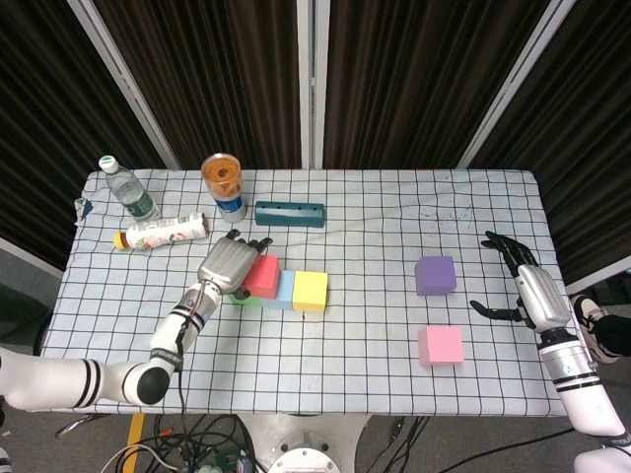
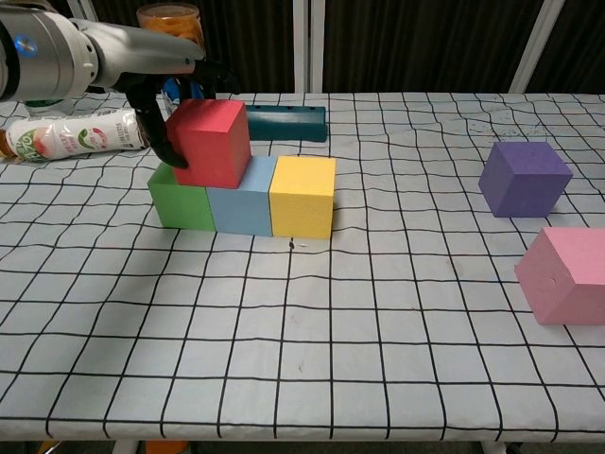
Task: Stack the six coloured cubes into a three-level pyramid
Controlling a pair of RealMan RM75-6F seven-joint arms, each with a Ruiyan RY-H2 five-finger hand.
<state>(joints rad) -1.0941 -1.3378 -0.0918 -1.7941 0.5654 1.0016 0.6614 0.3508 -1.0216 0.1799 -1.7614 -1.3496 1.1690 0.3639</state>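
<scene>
A table (image 1: 355,325) covered with a white cloth ruled in a black grid carries everything. A green cube (image 2: 180,201), a blue cube (image 2: 240,210) and a yellow cube (image 2: 302,197) sit on it touching in a row left of centre, while a purple cube (image 1: 435,275) and a pink cube (image 1: 440,346) stand apart on the right side. Toward the back left are an upright water bottle (image 1: 128,191), a bottle lying on its side (image 1: 163,233), an orange-topped can (image 1: 223,183) and a dark teal block (image 1: 290,214).

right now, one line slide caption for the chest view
Left hand touches the red cube atop the green and blue cubes.
</scene>
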